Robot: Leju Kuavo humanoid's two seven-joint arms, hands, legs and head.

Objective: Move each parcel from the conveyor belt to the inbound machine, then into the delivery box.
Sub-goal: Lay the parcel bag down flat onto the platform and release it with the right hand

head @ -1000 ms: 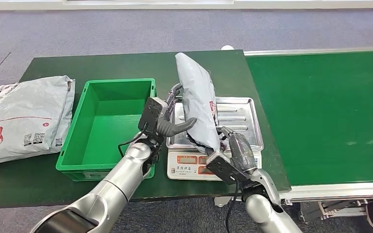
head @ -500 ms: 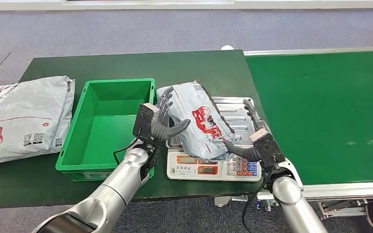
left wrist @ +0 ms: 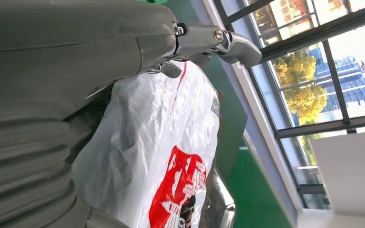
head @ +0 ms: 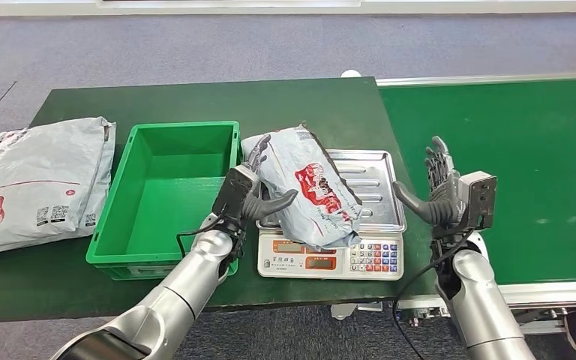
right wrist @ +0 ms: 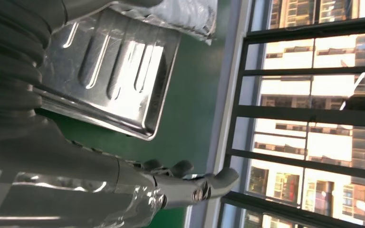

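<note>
A grey parcel with a red print lies tilted on the steel tray of the scale, overhanging the tray's left edge. My left hand rests against the parcel's left side, fingers spread and thumb laid across its front; close up the parcel sits against that palm. My right hand is raised open to the right of the scale, apart from the parcel, at the edge of the conveyor belt. The right wrist view shows the tray and the parcel's corner. The green delivery box stands left of the scale.
More grey parcels lie stacked at the left end of the dark green table. The scale's keypad faces the table's front edge. Grey carpet lies beyond the table.
The parcel went from upright between both hands to lying on the scale tray. My right hand let go and swung out to the right; the left hand stayed against the parcel.
</note>
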